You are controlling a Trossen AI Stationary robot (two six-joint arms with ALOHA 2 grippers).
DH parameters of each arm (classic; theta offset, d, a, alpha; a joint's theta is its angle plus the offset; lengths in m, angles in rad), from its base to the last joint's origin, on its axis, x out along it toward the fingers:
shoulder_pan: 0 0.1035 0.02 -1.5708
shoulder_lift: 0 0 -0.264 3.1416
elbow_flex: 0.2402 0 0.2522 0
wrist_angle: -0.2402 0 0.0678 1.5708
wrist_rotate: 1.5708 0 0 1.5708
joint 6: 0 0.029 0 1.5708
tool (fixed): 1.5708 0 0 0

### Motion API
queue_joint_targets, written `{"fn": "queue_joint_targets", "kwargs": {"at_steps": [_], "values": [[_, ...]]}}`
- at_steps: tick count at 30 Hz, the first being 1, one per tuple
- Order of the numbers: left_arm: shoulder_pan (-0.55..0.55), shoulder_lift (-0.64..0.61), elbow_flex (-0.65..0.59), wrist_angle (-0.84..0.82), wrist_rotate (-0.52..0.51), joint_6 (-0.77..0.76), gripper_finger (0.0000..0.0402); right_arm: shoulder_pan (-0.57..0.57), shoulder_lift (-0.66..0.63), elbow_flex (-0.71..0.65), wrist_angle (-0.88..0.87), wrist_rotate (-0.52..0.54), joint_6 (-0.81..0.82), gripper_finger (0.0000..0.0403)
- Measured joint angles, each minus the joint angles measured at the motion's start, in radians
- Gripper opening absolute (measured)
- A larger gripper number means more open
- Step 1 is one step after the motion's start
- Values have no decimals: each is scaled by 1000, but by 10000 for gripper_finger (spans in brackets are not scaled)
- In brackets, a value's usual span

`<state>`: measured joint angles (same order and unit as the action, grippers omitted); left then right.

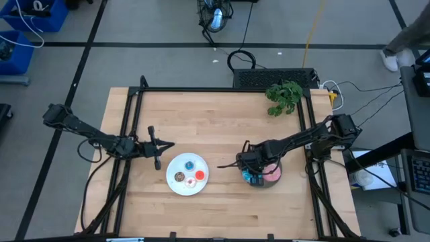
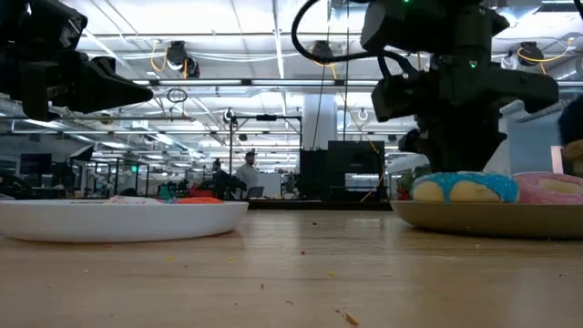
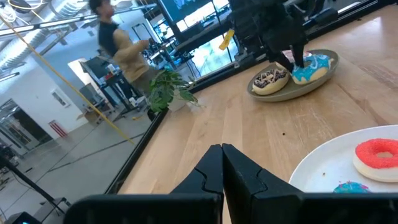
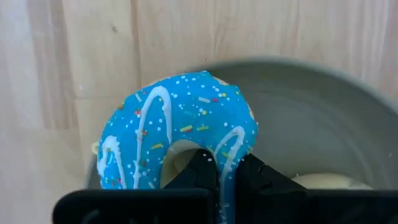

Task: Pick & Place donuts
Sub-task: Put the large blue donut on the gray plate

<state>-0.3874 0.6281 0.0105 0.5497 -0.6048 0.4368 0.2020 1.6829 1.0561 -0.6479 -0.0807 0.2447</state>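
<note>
My right gripper [image 4: 222, 177] stands over the grey plate [image 2: 474, 219] at the table's right and is shut on the large blue donut [image 4: 180, 130]. The pink donut [image 2: 551, 187] and the speckled chocolate donut [image 3: 270, 79] lie flat on the same plate. The white plate [image 1: 173, 185] in the middle carries the tiny blue donut [image 1: 190, 164], the brown one [image 1: 179, 177], the red one [image 1: 200, 177] and a whitish one [image 1: 191, 182]. My left gripper [image 1: 161, 146] hovers shut just left of the white plate, above the table. My right gripper pinches the large blue donut's ring [image 4: 229, 152] from above, pointing down. One finger [image 4: 198, 167] stands in the hole and the other [image 4: 256, 174] outside the ring. The donut still sits on the grey plate [image 4: 323, 124], slightly tilted.
A green plant sprig [image 1: 283, 96] lies at the table's far right corner. Black frame rails [image 1: 132, 111] run along the left, far and right edges. Bare wood [image 1: 222, 121] spreads between the plates and toward the far edge. A person stands in the room beyond.
</note>
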Motion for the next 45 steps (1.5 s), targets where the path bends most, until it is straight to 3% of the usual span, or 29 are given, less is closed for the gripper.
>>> {"fn": "queue_joint_targets", "kwargs": {"at_steps": [13, 23, 30, 45], "values": [[0, 0, 0, 0, 0, 1, 6, -19, 0, -34, -6, 1, 1, 19], [0, 0, 0, 0, 0, 2, 6, -19, 0, -34, -7, 2, 28, 141], [0, 0, 0, 0, 0, 7, 6, -20, -4, -34, -13, 1, 31, 195], [0, 0, 0, -1, 0, 7, 6, -24, -92, -33, -23, 1, 76, 210]]}}
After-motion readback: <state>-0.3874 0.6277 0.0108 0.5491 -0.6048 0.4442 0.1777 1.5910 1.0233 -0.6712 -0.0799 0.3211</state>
